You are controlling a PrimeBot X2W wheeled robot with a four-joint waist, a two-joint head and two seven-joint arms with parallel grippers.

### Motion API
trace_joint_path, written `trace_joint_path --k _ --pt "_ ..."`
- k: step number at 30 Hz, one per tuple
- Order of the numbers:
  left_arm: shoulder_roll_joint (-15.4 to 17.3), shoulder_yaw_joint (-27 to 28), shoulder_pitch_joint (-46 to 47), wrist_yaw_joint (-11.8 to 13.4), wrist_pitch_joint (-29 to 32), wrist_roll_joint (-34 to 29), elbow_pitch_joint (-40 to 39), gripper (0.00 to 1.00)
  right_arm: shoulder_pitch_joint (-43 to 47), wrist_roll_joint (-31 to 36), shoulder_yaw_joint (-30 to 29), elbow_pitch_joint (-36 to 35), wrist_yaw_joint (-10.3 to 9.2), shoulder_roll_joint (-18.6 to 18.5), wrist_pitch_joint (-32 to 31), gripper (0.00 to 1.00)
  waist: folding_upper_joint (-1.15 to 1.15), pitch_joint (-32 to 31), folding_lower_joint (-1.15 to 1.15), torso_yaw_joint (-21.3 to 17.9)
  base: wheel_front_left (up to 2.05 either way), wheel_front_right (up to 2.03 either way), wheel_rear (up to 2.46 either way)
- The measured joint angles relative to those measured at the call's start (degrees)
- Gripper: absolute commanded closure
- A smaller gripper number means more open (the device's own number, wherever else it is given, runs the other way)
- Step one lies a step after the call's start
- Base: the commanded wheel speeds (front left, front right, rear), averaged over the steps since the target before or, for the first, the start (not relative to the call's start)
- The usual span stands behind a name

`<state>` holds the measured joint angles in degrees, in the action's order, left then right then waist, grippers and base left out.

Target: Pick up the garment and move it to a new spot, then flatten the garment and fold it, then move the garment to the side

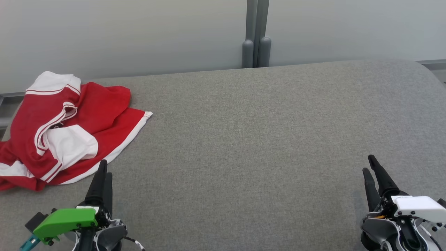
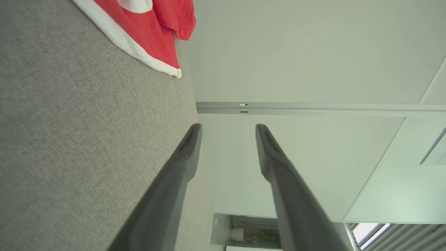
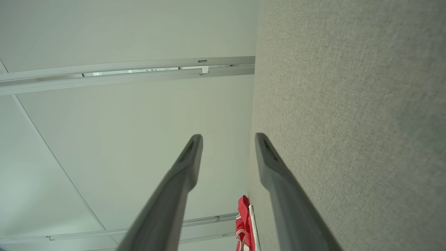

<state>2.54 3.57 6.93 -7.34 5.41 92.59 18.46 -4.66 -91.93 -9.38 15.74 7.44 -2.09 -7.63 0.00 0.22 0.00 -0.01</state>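
The garment (image 1: 66, 129) is a red shirt with white panels and white trim. It lies crumpled at the far left of the grey table, partly over the left edge. A corner of the garment (image 2: 150, 31) is at the top of the left wrist view, and a sliver of the garment (image 3: 244, 225) appears low in the right wrist view. My left gripper (image 1: 104, 170) hovers open just in front of its near hem, holding nothing. Far away at the lower right, my right gripper (image 1: 368, 164) stands open and empty over bare table.
The grey fabric-covered table (image 1: 261, 139) spreads wide between the two grippers. A pale wall with a grey vertical post (image 1: 256, 35) runs behind its far edge. The table's right far corner is rounded.
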Motion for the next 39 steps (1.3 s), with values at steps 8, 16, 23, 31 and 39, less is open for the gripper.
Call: trace_joint_path --k 8,16,23,31,39 --pt "-0.1 -1.3 -0.8 0.0 -1.3 0.0 -0.9 0.00 0.9 1.7 1.0 -0.9 0.01 0.0 2.0 0.00 0.00 0.0 0.00 0.0 0.00 0.00 0.00" --pt "0.4 -3.3 -1.3 0.0 -3.5 -3.1 -1.7 0.00 1.9 8.6 1.9 -2.6 0.00 -0.1 4.3 0.00 0.00 0.0 0.00 0.0 0.00 0.00 0.00" --pt "1.8 -4.6 -1.5 0.1 -5.5 -8.5 -1.8 0.00 2.0 20.3 2.4 -5.4 0.01 -0.3 6.1 0.00 0.00 0.0 0.00 0.1 0.00 0.00 0.00" --pt "2.3 -5.2 -1.5 0.3 -7.5 -20.0 -2.4 0.00 2.3 34.4 4.6 -8.1 0.01 -1.2 8.3 0.00 0.00 0.0 0.00 0.3 0.00 0.00 0.00" --pt "2.7 -5.3 -1.5 0.3 -9.0 -32.4 -3.8 0.00 3.0 43.7 6.5 -9.5 0.01 -2.7 9.9 0.00 0.00 0.1 0.00 0.5 0.00 0.00 0.00"
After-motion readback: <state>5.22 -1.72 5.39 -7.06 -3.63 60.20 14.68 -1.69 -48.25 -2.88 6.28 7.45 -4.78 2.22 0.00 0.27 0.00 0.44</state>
